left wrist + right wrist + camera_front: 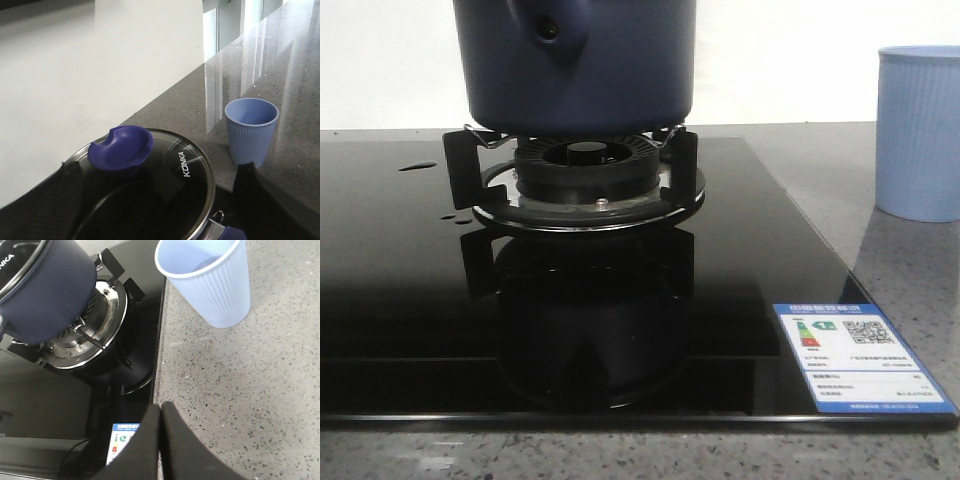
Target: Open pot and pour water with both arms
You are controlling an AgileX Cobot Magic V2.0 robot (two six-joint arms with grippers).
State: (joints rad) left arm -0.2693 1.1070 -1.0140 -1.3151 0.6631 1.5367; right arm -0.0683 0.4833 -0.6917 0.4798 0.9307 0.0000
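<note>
Pot (575, 65) sitting lidded on burner (585, 170); left fingers (250, 200) spread wide, flanking lid knob (121, 148), needing to centre before closing; right fingers (160, 440) pressed together, idling over tabletop (240, 390)

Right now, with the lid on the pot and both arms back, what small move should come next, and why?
Probably lower the left gripper onto the lid's blue knob. The glass lid still covers the pot on the burner, the knob sits between the open fingers, and the right gripper is shut, holding nothing.
</note>
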